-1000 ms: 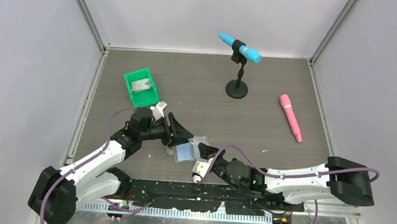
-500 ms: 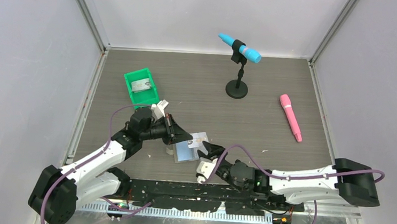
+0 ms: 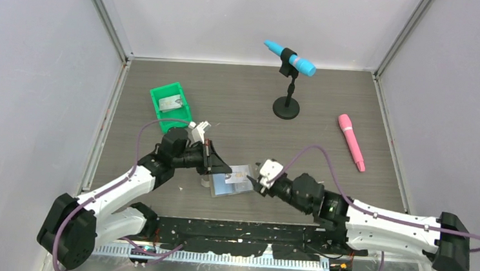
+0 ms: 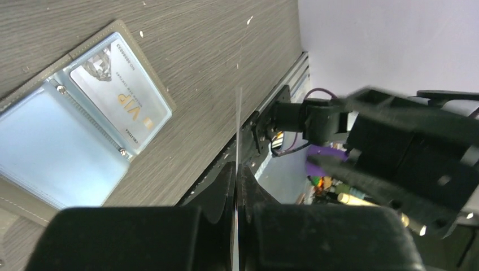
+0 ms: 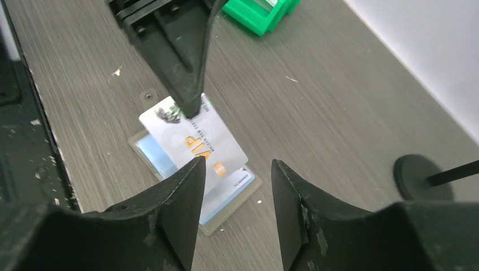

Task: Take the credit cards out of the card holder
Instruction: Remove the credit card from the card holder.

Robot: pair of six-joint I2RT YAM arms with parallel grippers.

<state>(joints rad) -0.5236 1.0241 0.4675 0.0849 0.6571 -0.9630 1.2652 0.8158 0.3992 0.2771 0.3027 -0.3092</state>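
- "VIP" stands in gold letters on both cards seen up close. A line of fine print runs beside it, too small to read, and a dark emblem sits at one corner.
- The held card [image 5: 195, 138] is whitish and thin, with a small gold square near the lettering. From the left wrist it shows only edge-on, a pale line rising from between the fingers.
- The holder [image 3: 220, 186] lies open and flat near the table's [image 3: 331, 97] near edge, left of the middle. It has a grey border, pale blue pockets and two small rivets along the fold.
- The pocket card [image 4: 121, 104] sits inside one half of the holder; the other half shows only blue.
- The left claw [image 3: 222, 168] is clamped on the held card at the emblem corner. The card slants over the holder — whether its lower edge touches it, I cannot tell.
- The left arm reaches in from the near left corner, claw pointing toward the right edge.
- The right claw [image 5: 237, 164] stands with its fingers apart and nothing between them, just beside the held card's free end. Its arm stretches low along the near edge from the near right corner.
- A green bin [image 3: 160, 97] near the left edge holds a grey card [image 3: 172, 103].
- A blue mic [image 3: 290, 57] sits on a black stand [image 3: 286, 107] toward the far edge.
- A pink mic [image 3: 351, 142] lies flat toward the right edge.
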